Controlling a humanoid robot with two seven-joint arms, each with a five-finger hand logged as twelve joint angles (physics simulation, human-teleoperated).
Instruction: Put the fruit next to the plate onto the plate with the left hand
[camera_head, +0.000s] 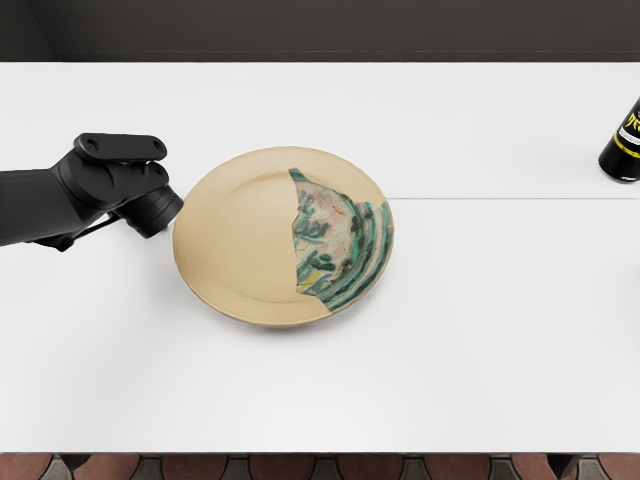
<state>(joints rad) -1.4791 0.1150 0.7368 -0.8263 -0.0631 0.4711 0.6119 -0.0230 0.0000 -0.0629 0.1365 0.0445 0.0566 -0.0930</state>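
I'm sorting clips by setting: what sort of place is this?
Probably a simulated dining or kitchen spot: a plain white table bearing a tan plate, a dark bottle at its right edge, and reddish floor tiles below.

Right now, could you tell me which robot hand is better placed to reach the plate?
Left: the left robot hand is beside the plate, at its left rim; the right arm is out of view. No fruit shows.
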